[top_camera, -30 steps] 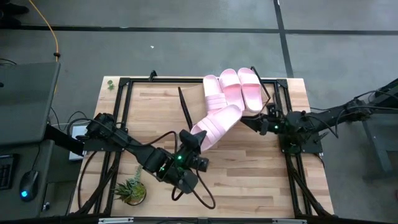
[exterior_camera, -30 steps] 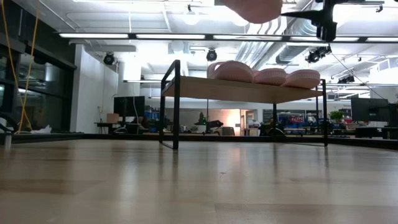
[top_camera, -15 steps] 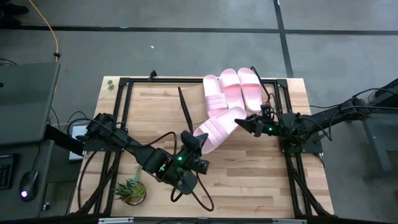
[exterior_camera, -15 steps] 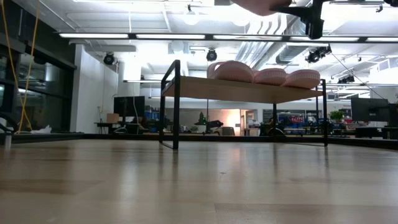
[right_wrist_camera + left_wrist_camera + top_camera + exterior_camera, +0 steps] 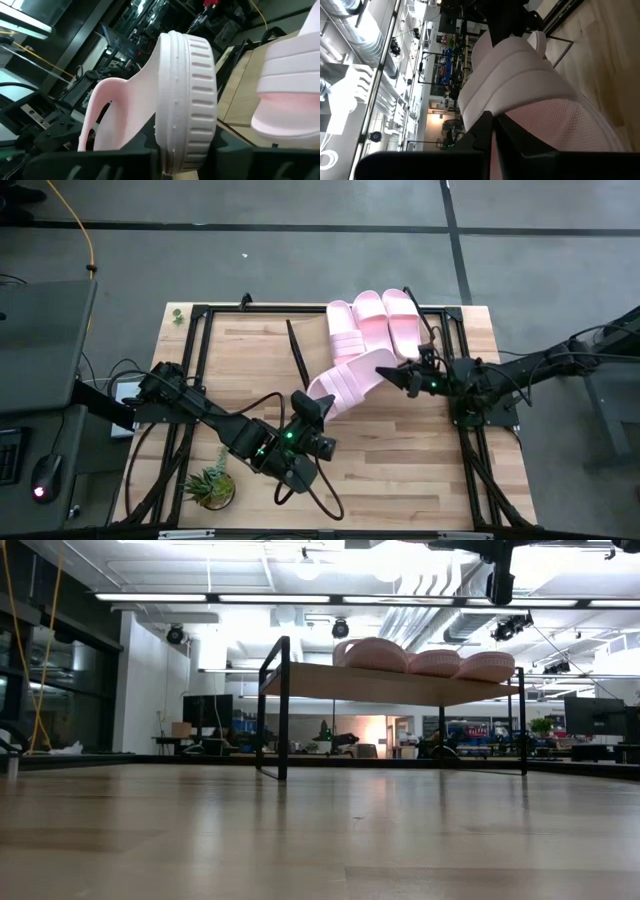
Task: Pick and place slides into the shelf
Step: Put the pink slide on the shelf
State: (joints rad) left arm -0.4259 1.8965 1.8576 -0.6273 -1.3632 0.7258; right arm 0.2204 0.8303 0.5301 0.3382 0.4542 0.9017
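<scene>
From above, the fourth slide (image 5: 349, 381) hangs over the tabletop (image 5: 400, 450), held at both ends. The left claw (image 5: 316, 402) is clamped shut on its near end, and the right claw (image 5: 405, 376) is closing onto the far end by the shelf (image 5: 262, 338). The likely risk is that the two arms pull against each other and twist the soft foam, or that one lets go before the other's grip is sure, dropping the slide. It could also knock the three slides (image 5: 370, 325) already lying side by side on the shelf's right part; the left part of the board is bare.

From tabletop height, the shelf (image 5: 390, 685) carries three slides (image 5: 430, 662) in a row, while the arms sit mostly above the picture's edge.

The left wrist view shows the slide (image 5: 530, 90) pinched between that arm's dark fingers (image 5: 485, 132).

The right wrist view shows the slide's ribbed sole edge (image 5: 187, 95) seated between the right claw's fingers, with a shelved slide (image 5: 290, 95) just beyond.
</scene>
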